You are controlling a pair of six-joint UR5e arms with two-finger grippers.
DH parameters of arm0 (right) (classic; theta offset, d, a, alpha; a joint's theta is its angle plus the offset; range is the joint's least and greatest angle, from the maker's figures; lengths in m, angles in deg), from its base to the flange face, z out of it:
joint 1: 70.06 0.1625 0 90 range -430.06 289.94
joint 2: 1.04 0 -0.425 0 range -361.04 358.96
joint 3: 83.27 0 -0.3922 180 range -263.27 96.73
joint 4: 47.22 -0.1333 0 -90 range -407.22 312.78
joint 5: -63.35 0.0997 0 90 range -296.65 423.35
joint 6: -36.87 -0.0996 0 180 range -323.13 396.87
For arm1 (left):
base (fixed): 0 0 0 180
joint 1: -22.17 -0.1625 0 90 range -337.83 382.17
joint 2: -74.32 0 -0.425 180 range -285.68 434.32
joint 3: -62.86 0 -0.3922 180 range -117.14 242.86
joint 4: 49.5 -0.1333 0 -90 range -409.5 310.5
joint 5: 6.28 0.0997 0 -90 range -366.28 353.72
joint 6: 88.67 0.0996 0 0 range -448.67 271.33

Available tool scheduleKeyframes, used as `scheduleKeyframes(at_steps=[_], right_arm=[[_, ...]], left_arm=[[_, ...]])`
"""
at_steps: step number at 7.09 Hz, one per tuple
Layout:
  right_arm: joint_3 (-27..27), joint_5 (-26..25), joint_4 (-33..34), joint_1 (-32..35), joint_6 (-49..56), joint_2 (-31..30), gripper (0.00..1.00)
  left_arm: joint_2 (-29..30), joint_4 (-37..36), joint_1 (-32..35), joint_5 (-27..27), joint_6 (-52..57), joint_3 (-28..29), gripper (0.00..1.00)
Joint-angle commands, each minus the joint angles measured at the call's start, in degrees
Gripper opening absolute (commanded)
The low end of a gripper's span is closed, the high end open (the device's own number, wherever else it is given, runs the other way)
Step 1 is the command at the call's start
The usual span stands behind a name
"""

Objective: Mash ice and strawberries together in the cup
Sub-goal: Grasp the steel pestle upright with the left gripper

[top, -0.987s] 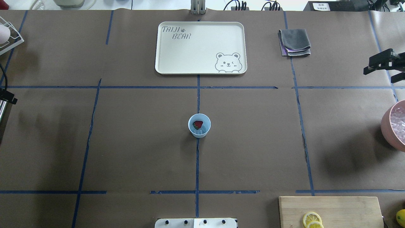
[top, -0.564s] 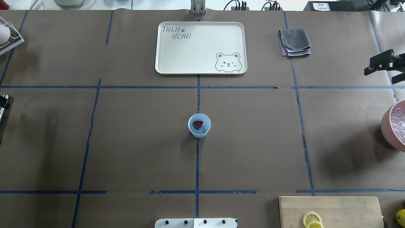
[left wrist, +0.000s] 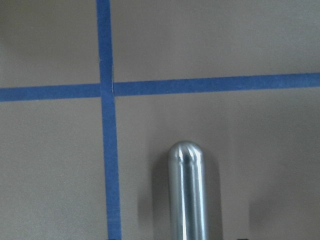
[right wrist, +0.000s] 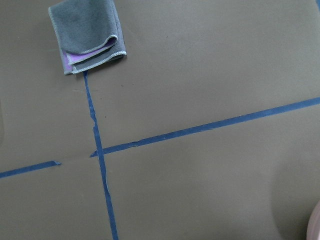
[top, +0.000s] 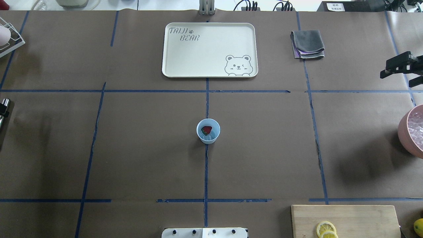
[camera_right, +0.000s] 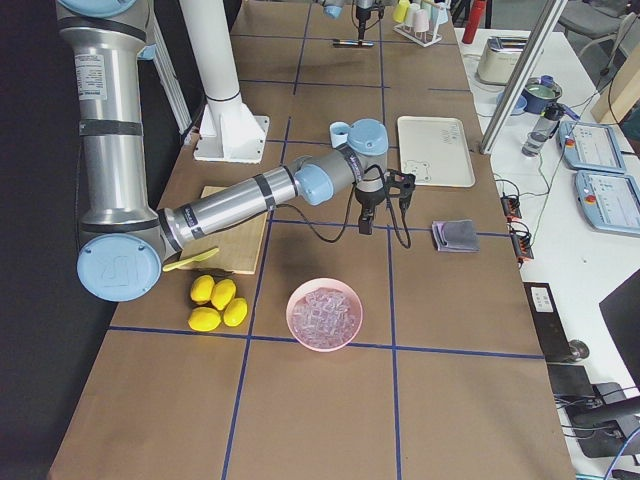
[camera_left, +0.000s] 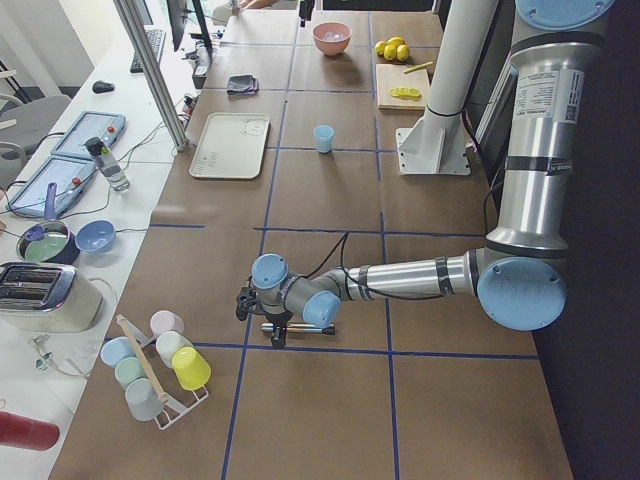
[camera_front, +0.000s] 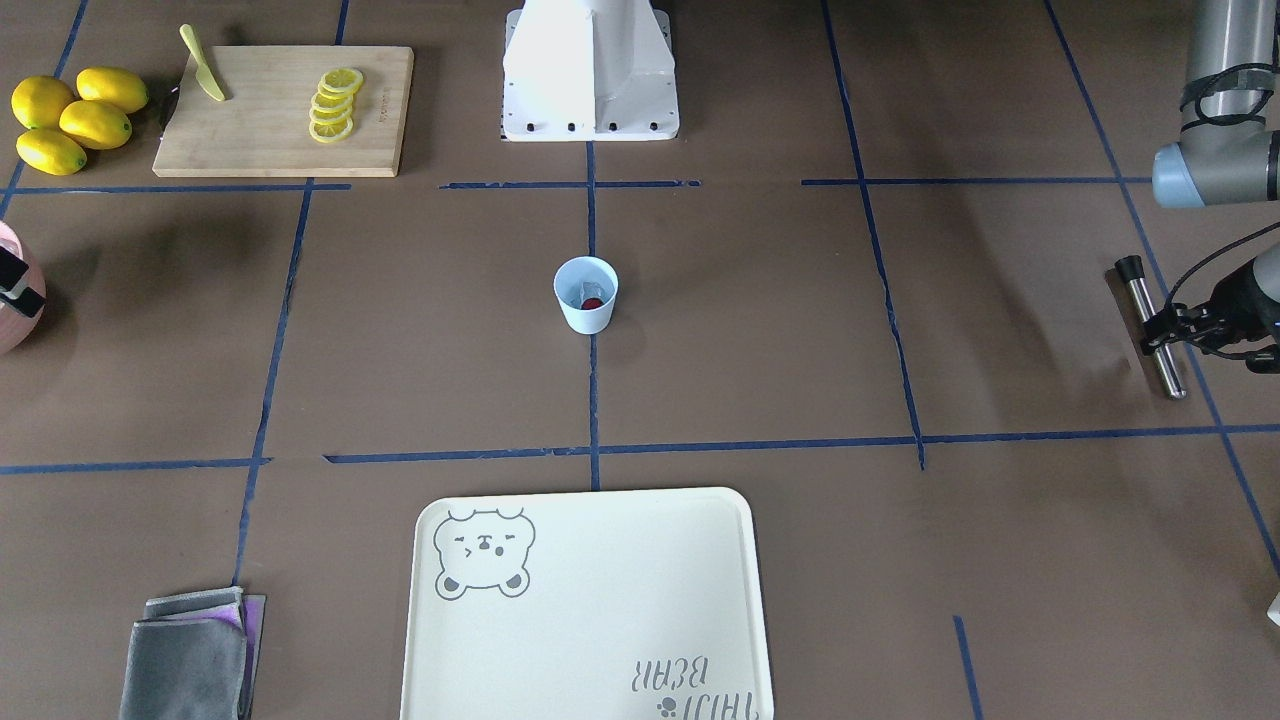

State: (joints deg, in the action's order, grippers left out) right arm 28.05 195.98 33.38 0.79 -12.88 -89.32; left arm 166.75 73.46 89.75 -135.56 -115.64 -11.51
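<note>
**Cup (top: 208,140) sitting mid-bench (top: 148,148), arms out wide**

Strawberry (top: 207,129) and ice (top: 211,135) are lying inside it. Left claw (camera_front: 1160,330) is open just above a steel rod (camera_front: 1141,300), low at the left edge. Right claw (top: 395,80) is hanging spread wide, fingers down, at the right edge.

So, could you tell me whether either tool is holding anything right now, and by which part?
The left tool is open just above the metal rod, not holding it. The right tool is open and holds nothing.
</note>
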Motion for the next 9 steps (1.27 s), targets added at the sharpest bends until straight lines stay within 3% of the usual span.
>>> scheduleKeyframes(at_steps=[1, 6, 9], right_arm=[[0.04, 0.00, 0.00, -0.01, 0.00, -0.05, 1.00], [0.12, 0.00, 0.00, -0.01, 0.00, -0.14, 1.00], [0.47, 0.00, 0.00, 0.07, 0.00, -0.49, 1.00]], left_arm=[[0.12, 0.09, -0.08, -0.09, -0.01, 0.11, 0.84], [0.30, 1.06, -0.08, -0.18, 0.08, 0.72, 0.81], [0.30, 0.97, -0.17, -0.18, -0.01, 0.89, 0.63]])
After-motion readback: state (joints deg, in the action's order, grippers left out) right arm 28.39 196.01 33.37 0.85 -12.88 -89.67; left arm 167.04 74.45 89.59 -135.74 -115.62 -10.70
